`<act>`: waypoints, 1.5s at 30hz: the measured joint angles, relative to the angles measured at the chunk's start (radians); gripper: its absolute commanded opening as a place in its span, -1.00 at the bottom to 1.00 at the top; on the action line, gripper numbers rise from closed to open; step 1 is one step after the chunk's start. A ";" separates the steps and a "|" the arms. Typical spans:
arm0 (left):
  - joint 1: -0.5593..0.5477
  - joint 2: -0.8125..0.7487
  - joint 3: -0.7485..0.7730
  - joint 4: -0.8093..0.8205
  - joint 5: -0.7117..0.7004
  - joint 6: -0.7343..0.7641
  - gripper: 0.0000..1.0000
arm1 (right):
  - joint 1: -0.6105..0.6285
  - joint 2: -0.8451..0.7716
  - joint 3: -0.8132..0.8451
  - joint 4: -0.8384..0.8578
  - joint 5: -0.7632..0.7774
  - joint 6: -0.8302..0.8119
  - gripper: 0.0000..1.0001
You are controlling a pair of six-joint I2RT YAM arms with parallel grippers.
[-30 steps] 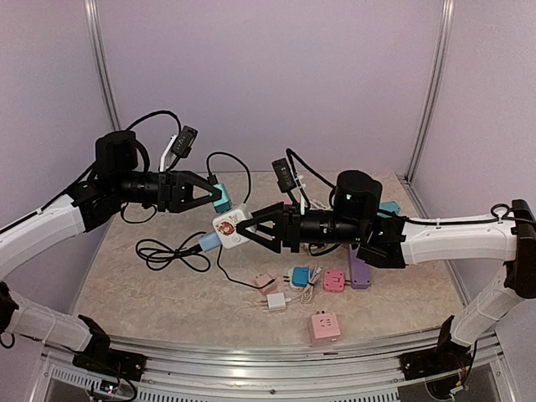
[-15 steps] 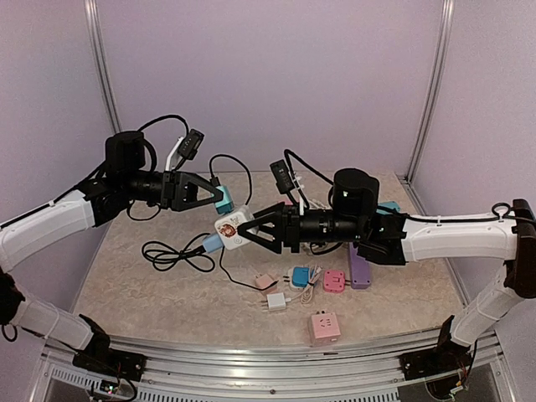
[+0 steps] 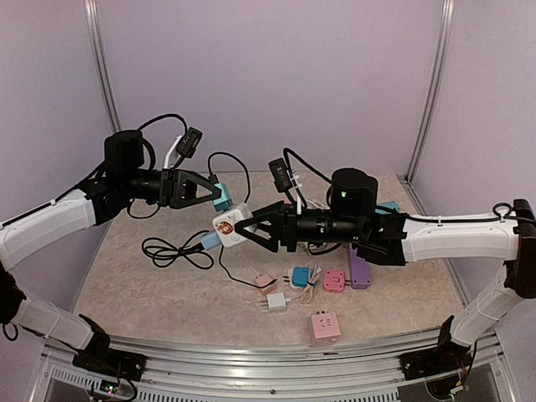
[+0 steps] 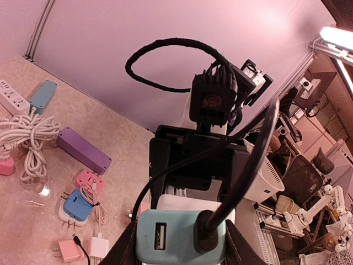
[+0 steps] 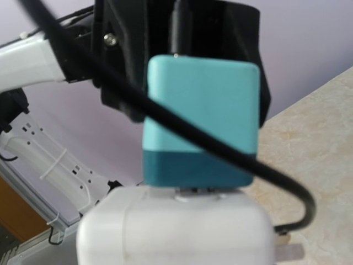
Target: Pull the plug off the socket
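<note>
While teal plug (image 3: 221, 198) sits seated in white socket cube (image 3: 228, 229): left gripper (image 3: 211, 196) clamped on plug, right gripper (image 3: 246, 228) clamped on cube. Extraction pending; needs straight pull apart.

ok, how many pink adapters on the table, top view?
3: pale pink adapter left of the blue charger, pink adapter beside the purple strip, pink cube nearest the front edge. Right arm may hide more.

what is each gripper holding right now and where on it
The left gripper pinches the teal plug by its two sides. The right gripper clamps the white socket cube across its body.
</note>
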 measured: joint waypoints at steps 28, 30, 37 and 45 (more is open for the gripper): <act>-0.034 -0.115 -0.024 -0.078 -0.176 0.074 -0.95 | 0.004 0.000 0.011 0.019 0.009 0.093 -1.00; -0.030 -0.113 -0.024 -0.082 -0.168 0.066 -0.95 | 0.001 0.000 0.011 0.018 0.000 0.083 -1.00; -0.002 -0.063 -0.007 -0.080 -0.084 0.031 -0.99 | -0.001 0.000 0.011 -0.006 -0.003 0.034 -1.00; 0.011 -0.012 0.017 -0.080 -0.021 0.032 -1.00 | -0.002 -0.011 0.018 -0.053 0.008 -0.004 -1.00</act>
